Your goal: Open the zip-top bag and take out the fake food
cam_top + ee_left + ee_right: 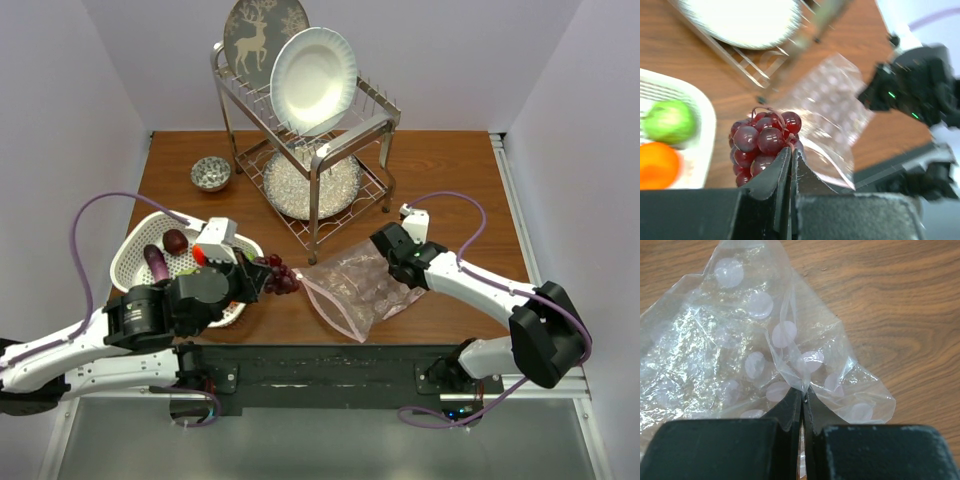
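Note:
The zip-top bag [355, 290] lies crumpled on the table, clear with pale pink dots and a pink zip strip at its near-left edge. My right gripper [802, 396] is shut on a pinched fold of the bag [740, 335] at its far right end. My left gripper [791, 152] is shut on the stem of the purple grapes [762, 142], held above the table between the bag and the white basket. The grapes also show in the top view [281, 277]. In the basket lie a green lime [669, 121], an orange fruit [657, 166], a dark red fruit [176, 241] and a dark purple piece [155, 264].
The white perforated basket [128, 250] sits at the left. A metal dish rack [315, 160] with a white plate [312, 80] and a deer-patterned plate [262, 35] stands at the back. A small patterned bowl [211, 173] sits left of the rack.

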You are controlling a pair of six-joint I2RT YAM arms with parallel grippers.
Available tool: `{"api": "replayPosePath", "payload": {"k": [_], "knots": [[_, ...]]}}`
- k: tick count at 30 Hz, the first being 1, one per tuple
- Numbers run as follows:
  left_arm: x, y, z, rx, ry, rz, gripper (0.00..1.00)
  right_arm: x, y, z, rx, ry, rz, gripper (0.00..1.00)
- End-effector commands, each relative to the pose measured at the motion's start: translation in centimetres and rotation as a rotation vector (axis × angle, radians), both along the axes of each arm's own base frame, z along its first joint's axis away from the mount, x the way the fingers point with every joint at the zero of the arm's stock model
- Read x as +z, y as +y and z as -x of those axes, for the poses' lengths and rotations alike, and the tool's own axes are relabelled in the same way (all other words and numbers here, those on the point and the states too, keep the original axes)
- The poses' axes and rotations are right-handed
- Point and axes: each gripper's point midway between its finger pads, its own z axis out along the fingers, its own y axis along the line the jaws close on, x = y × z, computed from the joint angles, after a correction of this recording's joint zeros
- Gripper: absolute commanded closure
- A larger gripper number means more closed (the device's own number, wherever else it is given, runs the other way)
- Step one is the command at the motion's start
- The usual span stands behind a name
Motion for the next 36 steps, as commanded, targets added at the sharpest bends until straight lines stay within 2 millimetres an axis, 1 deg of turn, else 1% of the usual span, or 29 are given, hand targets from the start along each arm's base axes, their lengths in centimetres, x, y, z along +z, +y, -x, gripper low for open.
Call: {"api": "replayPosePath", "payload": {"k": [1, 2, 3, 5, 7, 10, 11, 12, 14, 15, 16, 18, 19, 20, 21, 22, 23, 24, 25, 26, 27, 28, 30, 31, 33, 34, 36], "knots": [[2.0, 4.4, -2.1, 0.217, -0.075, -0.048, 1.00, 0.7, 0.6, -0.6, -0.007, -0.044, -0.061, 1.00], [1.5, 5.2, -2.2, 0.244, -0.073, -0.095, 1.00, 0.7, 0.8, -0.6, -0.005, -0.045, -0.067, 1.00], [1.7, 5.8, -2.6, 0.297, -0.084, -0.110, 1.00, 0.7, 0.8, -0.4, 0.000, -0.040, -0.069, 1.00], [1.4, 6.7, -2.9, 0.338, -0.091, -0.160, 1.00, 0.7, 0.9, -0.4, 0.004, -0.039, -0.074, 1.00], [1.5, 7.2, -3.4, 0.380, -0.108, -0.189, 1.00, 0.9, 0.9, -0.3, 0.010, -0.042, -0.082, 1.00], [1.3, 8.1, -4.6, 0.441, -0.115, -0.263, 1.00, 0.9, 0.9, -0.2, 0.016, -0.038, -0.081, 1.00], [1.4, 8.6, -5.4, 0.484, -0.115, -0.269, 1.00, 1.0, 0.8, -0.1, 0.018, -0.035, -0.077, 1.00], [1.0, 8.7, -5.9, 0.475, -0.114, -0.326, 1.00, 1.0, 0.7, 0.0, 0.017, -0.033, -0.075, 1.00], [1.5, 9.7, -7.2, 0.536, -0.124, -0.327, 1.00, 1.1, 0.8, 0.0, 0.020, -0.033, -0.076, 1.00], [1.5, 10.0, -7.6, 0.528, -0.129, -0.359, 1.00, 1.2, 0.8, 0.0, 0.021, -0.033, -0.075, 1.00], [2.1, 10.7, -8.4, 0.568, -0.141, -0.330, 1.00, 1.2, 0.8, 0.0, 0.021, -0.033, -0.079, 1.00], [2.1, 11.2, -9.0, 0.567, -0.149, -0.349, 1.00, 1.3, 0.9, 0.1, 0.028, -0.031, -0.083, 1.00], [2.4, 12.0, -9.7, 0.606, -0.154, -0.337, 1.00, 1.2, 0.9, 0.1, 0.031, -0.030, -0.084, 1.00], [2.1, 12.4, -10.0, 0.617, -0.148, -0.348, 1.00, 1.2, 0.9, 0.1, 0.032, -0.026, -0.081, 1.00], [1.3, 12.5, -10.3, 0.614, -0.129, -0.364, 1.00, 1.2, 1.0, 0.1, 0.037, -0.025, -0.082, 1.00], [0.9, 13.4, -10.8, 0.649, -0.118, -0.365, 1.00, 1.2, 1.0, 0.1, 0.039, -0.023, -0.082, 1.00], [0.6, 13.7, -10.9, 0.660, -0.111, -0.365, 1.00, 1.1, 1.1, 0.1, 0.042, -0.017, -0.078, 1.00], [-0.1, 14.3, -11.0, 0.679, -0.102, -0.379, 1.00, 1.2, 1.2, 0.1, 0.047, -0.016, -0.084, 1.00], [-0.3, 15.5, -11.2, 0.728, -0.098, -0.377, 1.00, 1.1, 1.4, 0.0, 0.052, -0.012, -0.084, 1.00], [-0.9, 16.2, -11.2, 0.749, -0.091, -0.390, 1.00, 1.1, 1.4, 0.0, 0.059, -0.007, -0.078, 1.00], [-0.9, 16.6, -11.2, 0.749, -0.095, -0.371, 1.00, 1.2, 1.5, -0.1, 0.062, -0.005, -0.076, 1.00], [-0.5, 17.6, -11.6, 0.788, -0.106, -0.346, 1.00, 1.1, 1.6, -0.1, 0.070, 0.003, -0.078, 1.00], [-0.4, 18.2, -11.7, 0.793, -0.104, -0.324, 1.00, 1.1, 1.7, -0.2, 0.078, 0.011, -0.070, 1.00], [-0.3, 19.2, -11.8, 0.827, -0.103, -0.321, 1.00, 1.1, 1.9, -0.2, 0.085, 0.015, -0.076, 1.00], [0.2, 19.9, -11.9, 0.852, -0.106, -0.316, 1.00, 1.1, 2.2, -0.3, 0.094, 0.018, -0.077, 1.00], [0.3, 20.6, -11.9, 0.879, -0.102, -0.321, 1.00, 0.8, 2.3, -0.3, 0.098, 0.028, -0.074, 1.00], [0.3, 21.4, -11.9, 0.906, -0.093, -0.335, 1.00, 0.5, 2.5, -0.3, 0.106, 0.039, -0.076, 1.00]]}}
